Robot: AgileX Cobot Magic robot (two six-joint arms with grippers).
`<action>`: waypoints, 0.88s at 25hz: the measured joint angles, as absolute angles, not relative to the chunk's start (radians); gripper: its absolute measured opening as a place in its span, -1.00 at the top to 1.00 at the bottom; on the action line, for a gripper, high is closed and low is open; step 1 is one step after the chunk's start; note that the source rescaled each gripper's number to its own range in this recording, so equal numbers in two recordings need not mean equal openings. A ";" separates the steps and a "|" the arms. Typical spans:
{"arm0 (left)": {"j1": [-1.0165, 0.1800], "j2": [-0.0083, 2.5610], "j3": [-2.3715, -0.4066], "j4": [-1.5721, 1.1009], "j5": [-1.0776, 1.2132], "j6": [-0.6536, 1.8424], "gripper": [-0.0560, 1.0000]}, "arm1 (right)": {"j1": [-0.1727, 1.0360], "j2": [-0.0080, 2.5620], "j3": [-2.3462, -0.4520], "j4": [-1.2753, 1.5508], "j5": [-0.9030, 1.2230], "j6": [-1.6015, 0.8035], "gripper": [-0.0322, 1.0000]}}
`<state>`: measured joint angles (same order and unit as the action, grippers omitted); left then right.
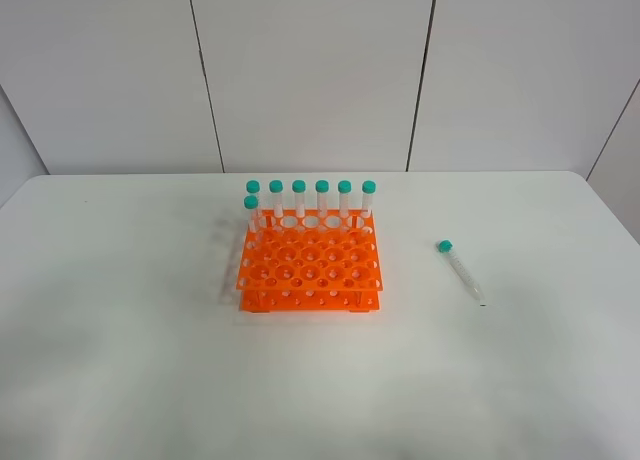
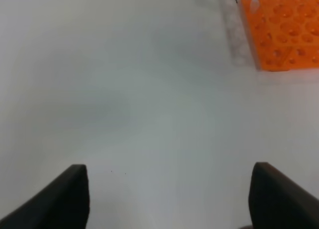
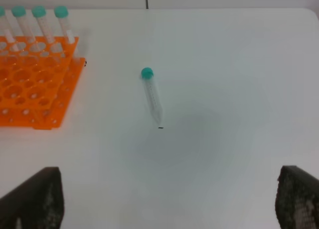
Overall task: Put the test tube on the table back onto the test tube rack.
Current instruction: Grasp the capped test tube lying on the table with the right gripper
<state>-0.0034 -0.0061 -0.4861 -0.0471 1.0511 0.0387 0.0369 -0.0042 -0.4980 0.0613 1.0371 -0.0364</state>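
The test tube (image 1: pixel 460 270) lies flat on the white table (image 1: pixel 120 310), to the right of the orange test tube rack (image 1: pixel 310 265), cap toward the back. It also shows in the right wrist view (image 3: pixel 151 95), well ahead of my open, empty right gripper (image 3: pixel 169 199). The rack shows there too (image 3: pixel 35 84). Several identical teal-capped tubes (image 1: pixel 310 200) stand upright in the rack's back row. My left gripper (image 2: pixel 169 196) is open and empty over bare table, with a corner of the rack (image 2: pixel 281 32) far ahead. Neither arm shows in the exterior view.
White wall panels (image 1: pixel 310 70) stand behind the table's back edge. Most rack holes hold nothing. Bare table surface lies on both sides of the rack and in front of it.
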 joint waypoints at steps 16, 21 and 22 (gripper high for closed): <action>-0.003 -0.006 -0.486 -0.047 1.051 0.039 -0.83 | 0.037 0.003 -0.499 0.058 1.029 -0.035 -0.83; -0.003 -0.006 -0.486 -0.047 1.051 0.039 -0.83 | 0.037 0.199 -0.572 0.069 0.977 -0.035 -0.83; -0.003 -0.006 -0.486 -0.047 1.051 0.039 -0.83 | 0.037 0.263 -0.597 0.071 0.965 -0.035 -0.83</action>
